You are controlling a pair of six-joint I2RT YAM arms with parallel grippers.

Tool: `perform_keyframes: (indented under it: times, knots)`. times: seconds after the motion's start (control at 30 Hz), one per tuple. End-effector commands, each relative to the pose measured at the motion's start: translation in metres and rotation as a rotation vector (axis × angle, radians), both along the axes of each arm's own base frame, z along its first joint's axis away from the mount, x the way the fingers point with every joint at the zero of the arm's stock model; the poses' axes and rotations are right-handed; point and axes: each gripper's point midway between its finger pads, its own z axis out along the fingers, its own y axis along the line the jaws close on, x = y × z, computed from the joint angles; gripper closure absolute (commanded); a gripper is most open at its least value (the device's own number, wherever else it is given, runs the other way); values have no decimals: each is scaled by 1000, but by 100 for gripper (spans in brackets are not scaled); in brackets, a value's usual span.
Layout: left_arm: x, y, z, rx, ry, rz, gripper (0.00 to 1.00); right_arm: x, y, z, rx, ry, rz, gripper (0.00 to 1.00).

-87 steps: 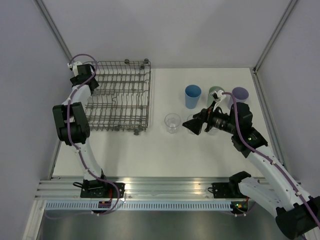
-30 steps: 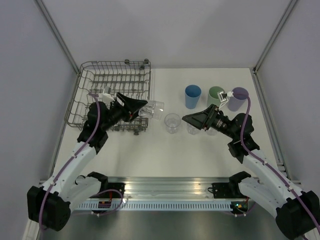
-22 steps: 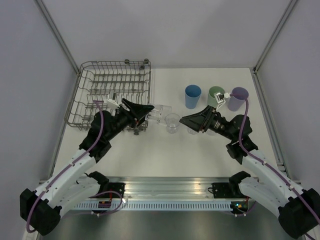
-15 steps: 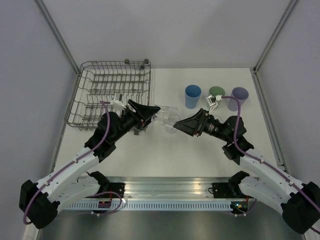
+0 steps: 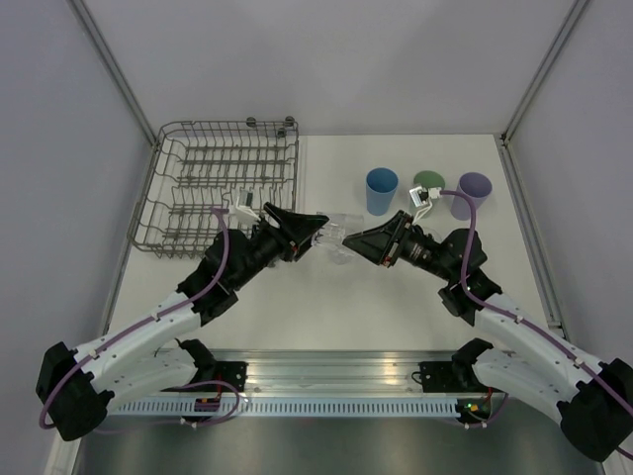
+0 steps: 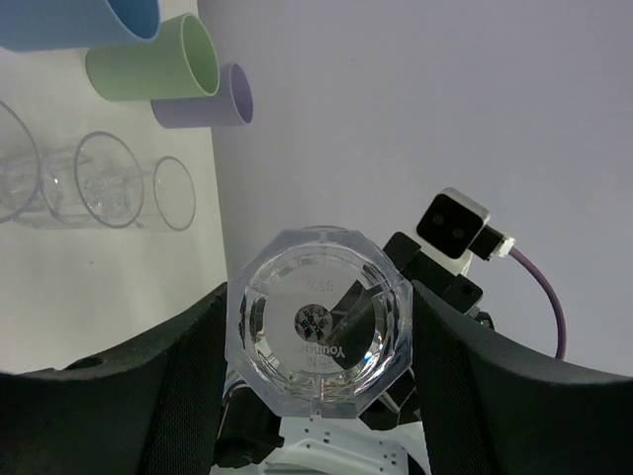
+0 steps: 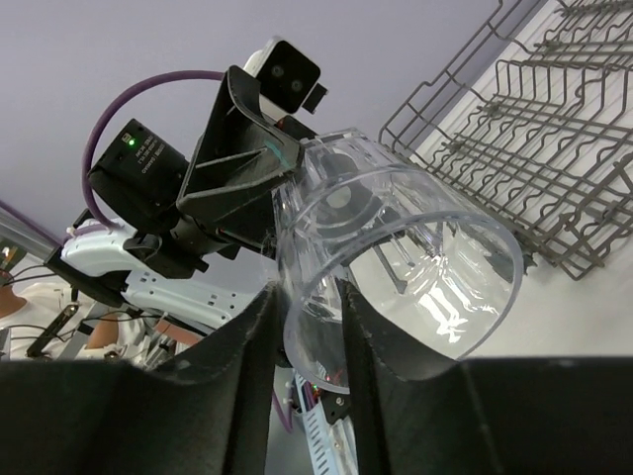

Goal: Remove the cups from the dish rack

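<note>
A clear cup [image 5: 333, 224] hangs in the air between the two arms, lying on its side. My left gripper [image 5: 315, 230] is shut on its base [image 6: 318, 327], one finger on each side. My right gripper [image 5: 354, 237] meets it from the right. In the right wrist view the clear cup [image 7: 396, 257] has its rim wall between that gripper's closing fingers, one finger inside and one outside. The dish rack [image 5: 168, 213] sits at the back left, and I see no cups in it. Blue [image 5: 382, 190], green [image 5: 428, 181] and purple [image 5: 475, 193] cups stand at the back right.
More clear cups [image 6: 104, 180] stand in a row on the table in front of the coloured ones, mostly hidden under the arms in the top view. Grey walls close in the table on the left, back and right. The dish rack's wires [image 7: 534, 148] lie behind the held cup.
My left arm has carried the clear cup rightward away from the rack. My right gripper has come left to meet it, and its jaws have narrowed around the rim.
</note>
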Motion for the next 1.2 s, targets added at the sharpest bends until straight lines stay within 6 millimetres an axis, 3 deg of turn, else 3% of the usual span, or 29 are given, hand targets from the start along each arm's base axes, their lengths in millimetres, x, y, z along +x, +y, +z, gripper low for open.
perform_keyframes:
  times: [0.0, 0.03, 0.23, 0.37, 0.4, 0.43, 0.5, 0.53, 0.57, 0.6, 0.67, 0.73, 0.77, 0.8, 0.83, 0.87, 0.9, 0.97, 1.03, 1.07, 1.13, 1.17]
  knots:
    - [-1, -1, 19, -111, 7, 19, 98, 4, -5, 34, 42, -123, -47, 65]
    - [-1, -1, 16, -109, 14, 24, 98, 3, -5, 34, 39, -124, -49, 72]
    - [1, 5, 11, -113, 32, 60, 98, 5, -14, 33, 15, -158, -104, 82]
    - [3, 5, 10, -97, 27, 68, 94, 7, -17, 33, -17, -175, -129, 100]
    - [4, 4, 10, -91, 22, 67, 86, 8, -17, 32, -33, -168, -130, 99]
    - [4, 4, 14, -86, 13, 68, 55, 10, -17, 31, -50, -179, -135, 100]
    - [6, 4, 10, -54, 17, 75, 24, 13, -18, 34, -78, -191, -151, 100]
    - [5, 5, 14, -50, 5, 77, 11, 15, -19, 27, -117, -185, -161, 100]
    - [5, 7, 14, -39, 0, 83, 6, 17, -20, 32, -125, -199, -171, 100]
    - [6, 9, 11, -16, 4, 95, 0, 19, -22, 23, -168, -170, -180, 100]
    - [10, 18, 16, 37, -22, 141, 0, 27, -30, 30, -230, -204, -240, 100]
    - [9, 29, 17, 123, -27, 174, 0, 33, -40, 10, -349, -152, -278, 100]
    - [10, 36, 16, 195, -59, 193, 0, 37, -46, 20, -392, -184, -307, 99]
    - [12, 46, 24, 230, -79, 233, 0, 42, -58, 3, -488, -130, -353, 100]
    - [9, 55, 21, 287, -79, 246, 0, 46, -62, -4, -540, -112, -372, 100]
    - [7, 62, 20, 362, -119, 250, 0, 50, -70, 6, -575, -133, -404, 100]
    - [6, 68, 29, 387, -148, 261, 0, 54, -86, -8, -656, -78, -467, 99]
    - [-3, 82, 29, 494, -203, 249, 0, 64, -105, -8, -748, -66, -549, 100]
    - [-14, 89, 41, 542, -259, 217, 0, 70, -128, -28, -893, 9, -615, 100]
    - [-23, 93, 36, 617, -292, 169, 0, 74, -137, -24, -919, 21, -642, 100]
    - [-32, 101, 44, 679, -328, 138, 0, 75, -151, -40, -1009, 82, -647, 100]
    - [-38, 109, 30, 770, -310, 105, 0, 81, -165, -38, -1025, 109, -689, 100]
